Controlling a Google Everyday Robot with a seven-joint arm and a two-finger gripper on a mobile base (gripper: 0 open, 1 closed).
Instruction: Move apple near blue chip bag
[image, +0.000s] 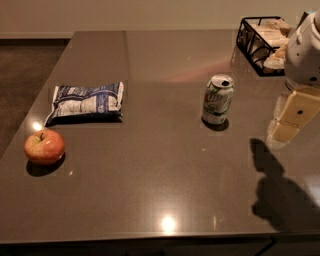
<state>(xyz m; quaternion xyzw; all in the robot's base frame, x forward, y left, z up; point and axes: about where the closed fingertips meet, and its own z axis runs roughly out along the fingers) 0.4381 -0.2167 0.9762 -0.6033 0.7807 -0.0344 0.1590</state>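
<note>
- A shiny brown tabletop fills most of the view.
- The apple sits near the front left corner.
- The blue chip bag lies just behind it, not touching. Its words are too blurry to read.
- The end effector hangs over the right edge. I cannot tell if it is open or closed.

At the right edge, the gripper is partly cut off.
</note>
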